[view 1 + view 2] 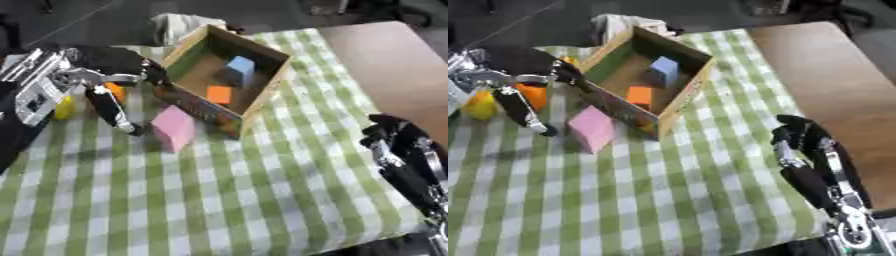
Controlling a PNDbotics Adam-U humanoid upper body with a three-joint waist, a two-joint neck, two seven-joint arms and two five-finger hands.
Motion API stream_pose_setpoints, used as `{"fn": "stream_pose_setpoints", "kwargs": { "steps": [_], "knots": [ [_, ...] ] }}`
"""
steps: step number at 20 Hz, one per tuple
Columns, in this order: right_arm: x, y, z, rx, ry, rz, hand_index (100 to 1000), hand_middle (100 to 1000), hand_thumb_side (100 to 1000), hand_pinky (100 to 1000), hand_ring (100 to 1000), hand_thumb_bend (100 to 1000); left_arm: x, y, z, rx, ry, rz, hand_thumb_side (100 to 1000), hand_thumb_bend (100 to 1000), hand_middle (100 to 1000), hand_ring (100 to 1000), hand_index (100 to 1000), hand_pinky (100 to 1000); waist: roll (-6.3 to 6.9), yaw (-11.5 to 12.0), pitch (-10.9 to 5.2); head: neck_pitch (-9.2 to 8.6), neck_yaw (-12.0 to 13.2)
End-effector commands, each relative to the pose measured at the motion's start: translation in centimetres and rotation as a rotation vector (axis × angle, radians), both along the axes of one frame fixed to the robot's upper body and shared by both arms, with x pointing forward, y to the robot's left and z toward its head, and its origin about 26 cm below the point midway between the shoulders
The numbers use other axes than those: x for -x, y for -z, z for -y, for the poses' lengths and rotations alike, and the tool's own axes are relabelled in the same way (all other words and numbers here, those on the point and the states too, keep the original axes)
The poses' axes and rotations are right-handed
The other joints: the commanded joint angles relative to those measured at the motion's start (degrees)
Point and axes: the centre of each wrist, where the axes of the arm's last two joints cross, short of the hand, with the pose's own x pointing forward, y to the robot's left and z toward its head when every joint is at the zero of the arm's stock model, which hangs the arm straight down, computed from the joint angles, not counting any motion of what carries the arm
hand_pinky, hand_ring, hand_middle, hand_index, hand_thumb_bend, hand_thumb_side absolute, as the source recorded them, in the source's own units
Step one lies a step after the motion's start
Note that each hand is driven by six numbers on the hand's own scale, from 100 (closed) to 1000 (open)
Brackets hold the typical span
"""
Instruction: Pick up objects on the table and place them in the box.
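While the pink block (173, 127) sits just beside the cardboard box (262, 97), the left hand (105, 82) hangs nearer, fingers straight, empty, block to its right; right hand (807, 150) idles, relaxed.

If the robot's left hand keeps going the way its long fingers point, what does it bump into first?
Probably the cardboard box. The left hand has its fingers pointing right and slightly down, ending just left of the pink block. Depth is unclear, so it might brush that block.

Just beside my left hand (96, 75), the open cardboard box (262, 90) holds a blue block (241, 67) and an orange block (219, 94). A pink block (173, 126) lies near my fingers; orange (533, 95) and yellow (481, 106) pieces sit behind them.
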Motion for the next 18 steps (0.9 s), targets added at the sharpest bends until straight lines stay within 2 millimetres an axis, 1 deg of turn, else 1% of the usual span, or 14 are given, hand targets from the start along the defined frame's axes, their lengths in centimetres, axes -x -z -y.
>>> {"fn": "stream_pose_setpoints", "kwargs": {
  "steps": [1,4,10,16,18],
  "knots": [
    [-0.1,-0.7,0.2,0.015,-0.002,0.026,788,611,533,676,617,100,-0.5,-0.3,0.5,-0.09,0.054,-0.007,336,598,812,776,904,798,-0.28,-0.09,-0.94,0.25,0.1],
    [-0.1,-0.6,0.2,0.013,-0.002,0.025,788,612,533,676,617,100,-1.0,0.8,0.9,-0.118,0.064,-0.023,352,604,815,778,905,801,-0.37,-0.21,-0.95,0.25,0.16],
    [-0.1,-0.6,0.2,0.012,-0.002,0.024,788,612,535,675,616,100,-1.4,1.8,0.9,-0.137,0.066,-0.026,319,598,814,777,904,801,-0.3,-0.15,-0.88,0.25,0.03],
    [-0.1,-0.6,0.2,0.009,-0.003,0.024,788,612,536,675,616,100,-1.8,3.4,1.2,-0.133,0.067,-0.054,286,553,792,767,888,790,-0.48,-0.26,-0.77,0.25,0.19],
    [-0.1,-0.6,0.2,0.009,-0.002,0.024,788,612,536,675,616,100,-1.9,3.8,1.2,-0.131,0.069,-0.061,247,515,754,737,862,777,-0.48,-0.27,-0.73,0.25,0.19]
  ]
}}
